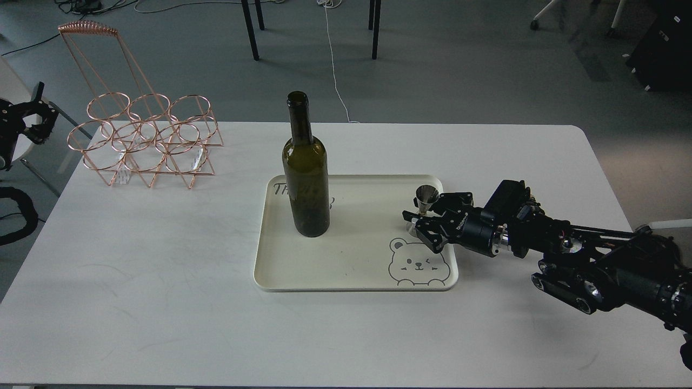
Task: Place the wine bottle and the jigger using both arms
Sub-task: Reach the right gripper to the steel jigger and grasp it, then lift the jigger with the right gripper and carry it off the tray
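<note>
The wine bottle (306,178), dark olive-green and without a label, stands upright on the left part of a cream tray (351,281). The jigger (425,195), small and steel, stands upright at the tray's right edge. My right gripper (417,222) reaches in from the right at jigger height. Its fingers (409,215) are closed on the jigger's lower half, and they hide part of it. My left gripper (33,114) is off the table at the far left edge, small and dark, far from the bottle.
A copper wire bottle rack (146,140) with several rings and a tall handle stands at the table's back left. The tray carries a bear drawing (417,265) at its front right. Chair legs and cables are on the floor behind the white table (162,302).
</note>
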Available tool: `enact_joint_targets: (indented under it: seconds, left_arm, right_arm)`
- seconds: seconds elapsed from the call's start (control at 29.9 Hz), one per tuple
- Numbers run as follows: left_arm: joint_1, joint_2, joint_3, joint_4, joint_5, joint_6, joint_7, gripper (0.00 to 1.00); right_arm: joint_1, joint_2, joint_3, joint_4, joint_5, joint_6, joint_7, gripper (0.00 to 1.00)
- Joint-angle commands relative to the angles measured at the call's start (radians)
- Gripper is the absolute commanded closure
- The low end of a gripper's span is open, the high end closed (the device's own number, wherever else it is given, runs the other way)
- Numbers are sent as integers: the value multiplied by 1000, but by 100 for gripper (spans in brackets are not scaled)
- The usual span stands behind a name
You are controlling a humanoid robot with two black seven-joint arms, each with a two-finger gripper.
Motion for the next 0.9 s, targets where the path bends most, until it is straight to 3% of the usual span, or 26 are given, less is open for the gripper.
enact_joint_targets:
  seconds: [0.0, 0.54, 0.87]
  left_arm:
    - [0, 1, 0, -1, 0, 0, 0, 1]
    - [-13, 1, -1, -1, 0, 0, -2, 1]
    - [-29, 27, -3, -11, 0, 0, 0, 1]
  right_arm:
    - [-5, -2, -1, -1, 0, -18, 0, 93]
    - [19, -46, 43, 14, 20, -18, 0, 94]
    - [-1, -224, 261, 71, 25, -18, 0, 94]
